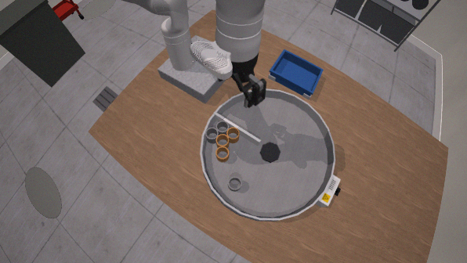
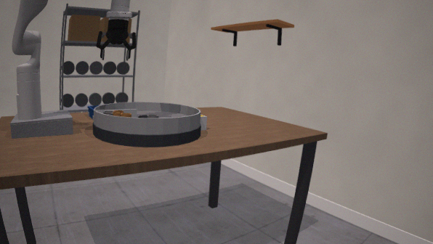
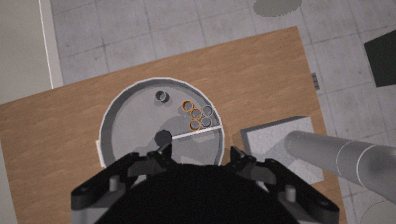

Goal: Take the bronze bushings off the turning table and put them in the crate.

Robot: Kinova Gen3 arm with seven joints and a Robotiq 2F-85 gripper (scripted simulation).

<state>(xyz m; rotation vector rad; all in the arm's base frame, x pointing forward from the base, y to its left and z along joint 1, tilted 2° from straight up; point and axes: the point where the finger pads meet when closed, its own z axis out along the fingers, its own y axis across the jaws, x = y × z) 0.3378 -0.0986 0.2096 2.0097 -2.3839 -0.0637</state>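
Observation:
My gripper (image 1: 252, 98) (image 2: 115, 58) (image 3: 200, 151) is open and empty, high above the rim of the turning table (image 1: 274, 199) (image 2: 145, 125) (image 3: 129, 120) on the crate side. Three bronze bushings stand in a bent row at the left of the turning table in the top view; the outermost bronze bushing (image 1: 222, 158) (image 3: 183, 109) is nearest the lone steel one. Two steel bushings sit close against the bronze ones, by the wall. The lone steel bushing (image 1: 235, 189) (image 3: 161, 100) stands apart. The blue crate (image 1: 288, 84) (image 2: 91, 112) looks empty and is out of the wrist view.
A pale bar (image 1: 243, 131) (image 3: 200, 132) runs from the turning table's wall toward its dark hub (image 1: 269, 152) (image 3: 163, 138), beside the bushing cluster. The raised wall rings the turning table. A white control box (image 1: 329, 191) is on its outer side. The arm's grey base block (image 1: 190, 84) stands near the crate.

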